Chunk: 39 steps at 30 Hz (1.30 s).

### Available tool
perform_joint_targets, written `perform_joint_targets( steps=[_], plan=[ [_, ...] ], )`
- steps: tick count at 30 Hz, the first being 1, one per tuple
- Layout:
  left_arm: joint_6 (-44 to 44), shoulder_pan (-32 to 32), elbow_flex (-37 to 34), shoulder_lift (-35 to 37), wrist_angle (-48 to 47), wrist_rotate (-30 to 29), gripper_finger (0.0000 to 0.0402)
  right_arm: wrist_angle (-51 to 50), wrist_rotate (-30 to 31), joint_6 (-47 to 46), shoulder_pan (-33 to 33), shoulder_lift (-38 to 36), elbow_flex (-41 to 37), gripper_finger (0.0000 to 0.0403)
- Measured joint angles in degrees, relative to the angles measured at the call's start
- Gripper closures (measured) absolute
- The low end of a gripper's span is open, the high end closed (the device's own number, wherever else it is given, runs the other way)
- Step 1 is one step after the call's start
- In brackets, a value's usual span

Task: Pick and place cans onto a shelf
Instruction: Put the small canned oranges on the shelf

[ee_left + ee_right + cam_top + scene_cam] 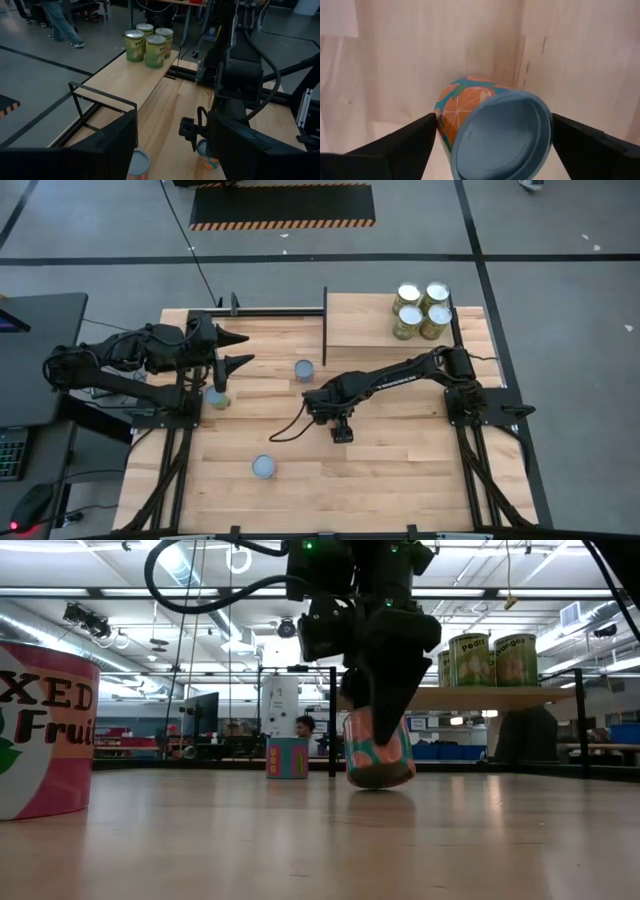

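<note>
Fingers of the right claw [385,730] grip a tilted orange-labelled can [379,752], its lower edge touching the tabletop [320,840].

Both arms are matte black, built of slim jointed links on dark frame mounts. The right arm carries pale lettering along its forearm link, and a black cable loops from it. The left hand [234,348] and right hand [342,431] each end in two tapered dark fingers.

Four cans [421,310] clustered on the shelf [365,322], three more scattered across the plank table [400,470].
</note>
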<state>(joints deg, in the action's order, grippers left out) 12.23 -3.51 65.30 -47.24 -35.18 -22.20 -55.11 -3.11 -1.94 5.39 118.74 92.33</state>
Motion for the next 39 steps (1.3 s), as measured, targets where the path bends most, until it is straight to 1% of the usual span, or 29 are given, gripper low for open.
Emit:
perform_joint_targets(
  steps=[6,11,15,17,19,24,26,28,30,34,36,39],
  plan=[
    [0.0,0.0,0.0,0.0,0.0,0.0,0.0155,-2.4,-0.6,-1.3,0.4,-0.1,1.0,0.0023],
    [0.0,0.0,0.0,0.0,0.0,0.0,0.0155,-3.3,-1.7,0.0,0.4,-0.2,1.5,0.0024],
    [0.0,0.0,0.0,0.0,-0.2,0.0,0.0155,-2.6,-1.7,1.6,0.3,0.3,1.1,0.0033],
    [0.0,0.0,0.0,0.0,-0.3,0.0,0.0155,-0.7,-1.6,1.8,0.1,0.3,0.2,0.0042],
    [0.0,0.0,0.0,0.0,-0.3,0.0,0.0155,-1.0,-1.2,1.5,-0.1,0.3,0.1,0.0056],
    [-1.2,0.0,0.0,0.0,-0.4,0.0,0.0155,-0.7,-0.9,-2.3,-0.3,0.3,0.2,0.0104],
    [-2.1,0.0,0.0,0.0,-0.4,0.0,0.0155,-2.0,-1.0,-5.0,-0.4,0.3,1.1,0.0113],
    [-2.6,0.0,0.0,0.0,-0.4,0.0,0.0155,-5.0,-1.2,-8.9,-0.7,0.3,4.0,0.0113],
    [-2.9,0.0,0.0,0.0,-0.4,0.0,0.0155,-9.3,-1.6,-13.2,-1.2,0.3,9.1,0.0113],
    [-4.3,0.0,0.0,0.1,-0.3,0.0,0.0155,-20.0,-1.5,-20.7,-2.8,0.3,23.7,0.0111],
    [-5.4,0.0,0.0,0.1,0.0,0.0,0.0155,-25.0,-0.1,-24.4,-4.0,0.3,31.4,0.0105],
    [-6.6,0.4,0.0,0.1,0.6,0.0,0.0155,-30.4,3.9,-31.0,-6.8,0.2,41.3,0.0104]
  ],
)
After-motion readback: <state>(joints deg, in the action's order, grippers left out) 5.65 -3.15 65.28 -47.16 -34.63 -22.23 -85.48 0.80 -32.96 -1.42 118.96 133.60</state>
